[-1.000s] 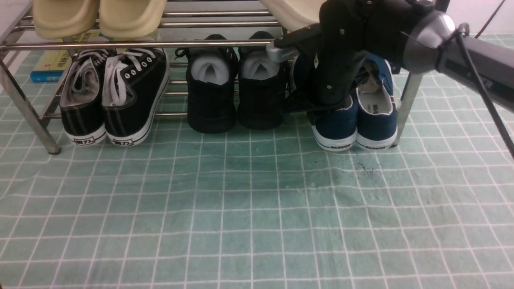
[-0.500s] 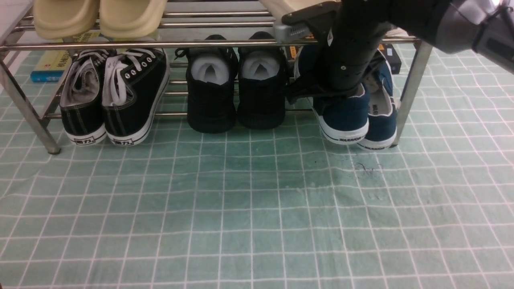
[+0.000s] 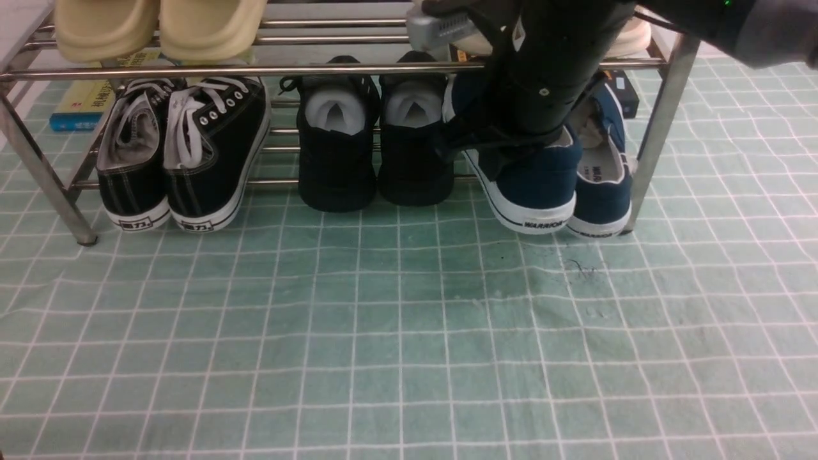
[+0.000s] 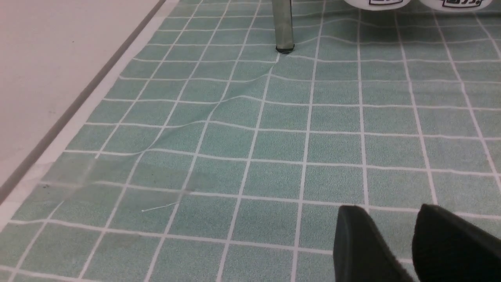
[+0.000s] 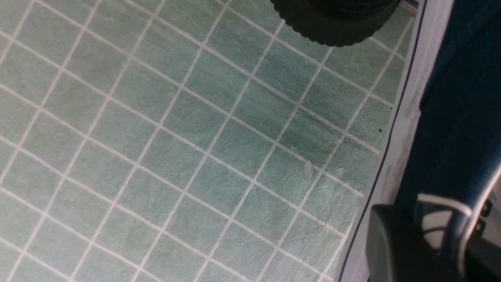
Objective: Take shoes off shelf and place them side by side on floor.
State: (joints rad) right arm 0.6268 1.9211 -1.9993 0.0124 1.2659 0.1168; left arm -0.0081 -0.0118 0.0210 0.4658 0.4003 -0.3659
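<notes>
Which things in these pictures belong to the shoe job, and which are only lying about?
Job:
- right hand
- held navy shoe
- other navy shoe
- shelf
- floor

Lying about:
- black lace-ups
- all-black shoes
- beige slippers
- book

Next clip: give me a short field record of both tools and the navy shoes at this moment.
Right tool: shut on the collar of one navy blue canvas slip-on shoe
Held shoe: tilted, heel forward of its mate
Second navy slip-on: on the lower tier of the silver metal tube shelf
Left tool: open, empty, above the pale green gridded cloth floor
Placed side by side on floor: no
</notes>
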